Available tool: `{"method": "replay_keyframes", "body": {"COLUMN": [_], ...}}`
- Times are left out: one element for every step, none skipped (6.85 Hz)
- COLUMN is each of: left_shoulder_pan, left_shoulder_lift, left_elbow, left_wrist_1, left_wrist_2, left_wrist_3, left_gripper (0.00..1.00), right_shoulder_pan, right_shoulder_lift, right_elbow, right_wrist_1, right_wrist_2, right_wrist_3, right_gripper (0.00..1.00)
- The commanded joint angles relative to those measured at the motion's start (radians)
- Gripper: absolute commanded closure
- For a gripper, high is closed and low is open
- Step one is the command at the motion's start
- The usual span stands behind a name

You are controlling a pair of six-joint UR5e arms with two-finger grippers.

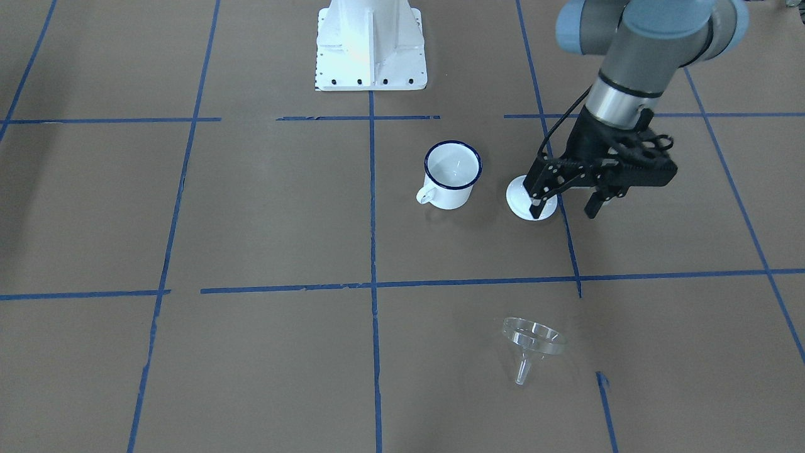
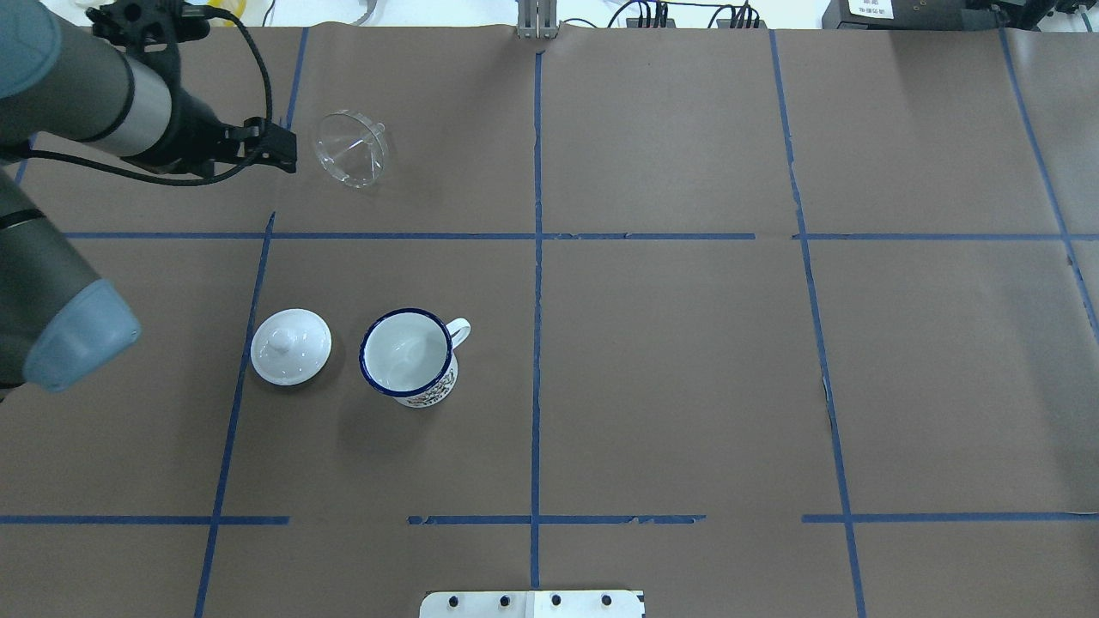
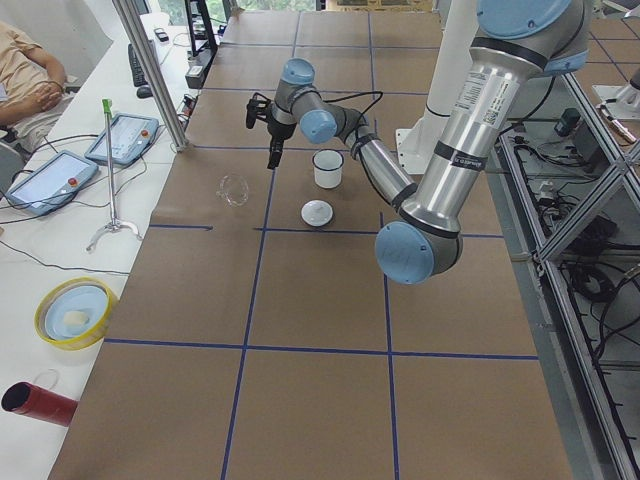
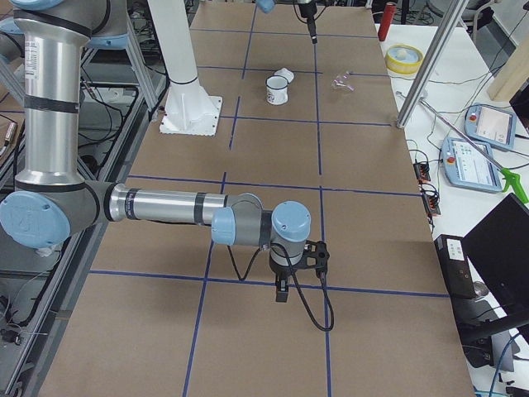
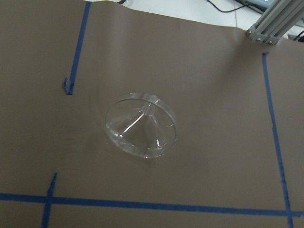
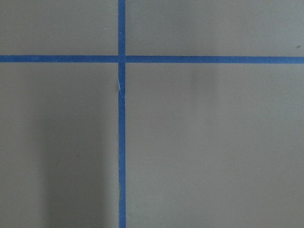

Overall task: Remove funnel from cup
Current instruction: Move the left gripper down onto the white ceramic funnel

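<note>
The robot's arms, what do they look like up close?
The left arm and right arm are silver-grey metal tubes with pale blue joint caps. The left gripper is black, two-fingered, built of pinned links; a black cable loops along its wrist.

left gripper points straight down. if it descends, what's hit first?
Left gripper likely meets bare table first, just short of the funnel: its wrist view puts the funnel ahead, not beneath. Depth is unclear; clipping the rim isn't ruled out.

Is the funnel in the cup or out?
Out. The funnel lies on the table, apart from the empty cup.
</note>
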Motion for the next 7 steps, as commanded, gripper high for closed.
{"method": "replay_keyframes", "body": {"left_shoulder_pan": [0.025, 0.074, 0.141, 0.195, 0.224, 0.247, 0.26], "left_shoulder_lift": [0.177, 0.213, 0.213, 0.206, 0.18, 0.168, 0.139], "left_elbow": [-0.08, -0.068, -0.03, 0.03, 0.067, 0.103, 0.139], "left_wrist_1": [-0.052, -0.112, -0.164, -0.213, -0.214, -0.214, -0.212], "left_wrist_2": [-0.022, -0.03, -0.025, -0.019, 0.019, 0.033, 0.035], "left_wrist_3": [0.025, -0.028, -0.103, -0.158, -0.171, -0.173, -0.173], "left_gripper": [0.0, 0.0, 0.0, 0.0, 0.0, 0.0, 0.0], "right_shoulder_pan": [0.0, 0.0, 0.0, 0.0, 0.0, 0.0, 0.0], "right_shoulder_lift": [0.0, 0.0, 0.0, 0.0, 0.0, 0.0, 0.0], "right_elbow": [0.0, 0.0, 0.0, 0.0, 0.0, 0.0, 0.0], "right_wrist_1": [0.0, 0.0, 0.0, 0.0, 0.0, 0.0, 0.0], "right_wrist_2": [0.0, 0.0, 0.0, 0.0, 0.0, 0.0, 0.0], "right_wrist_3": [0.0, 0.0, 0.0, 0.0, 0.0, 0.0, 0.0], "right_gripper": [0.0, 0.0, 0.0, 0.0, 0.0, 0.0, 0.0]}}
